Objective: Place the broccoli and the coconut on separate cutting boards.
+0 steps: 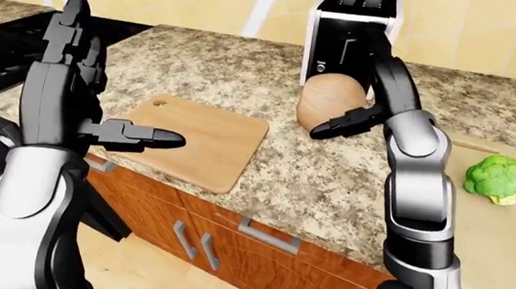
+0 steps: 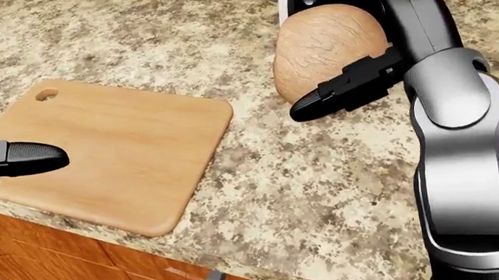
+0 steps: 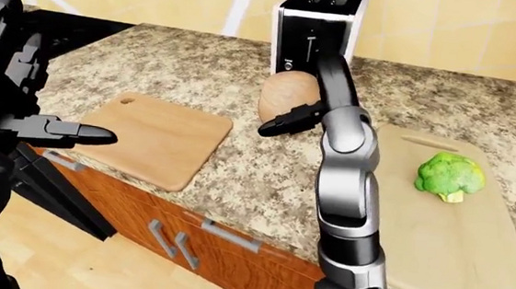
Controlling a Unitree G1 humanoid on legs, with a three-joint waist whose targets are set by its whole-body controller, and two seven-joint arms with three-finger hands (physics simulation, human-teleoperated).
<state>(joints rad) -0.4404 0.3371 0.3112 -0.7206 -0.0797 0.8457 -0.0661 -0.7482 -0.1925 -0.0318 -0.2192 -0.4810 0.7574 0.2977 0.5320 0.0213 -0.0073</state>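
Observation:
A brown coconut (image 2: 322, 44) stands on the granite counter just below the toaster. My right hand (image 2: 338, 95) is at its lower right side, with one straight finger (image 2: 317, 104) lying across the coconut; the other fingers point up in front of the toaster. The empty left cutting board (image 2: 120, 148) lies to the left of the coconut. My left hand (image 1: 120, 85) is open and empty above that board's left part, fingers up and thumb pointing right. The green broccoli (image 3: 450, 175) lies on the right cutting board (image 3: 459, 229).
A toaster (image 1: 352, 27) stands upright behind the coconut. A black stove (image 1: 7, 42) is at the counter's left end. The counter edge (image 2: 239, 258) runs along the bottom, with wooden drawers (image 1: 224, 232) below it.

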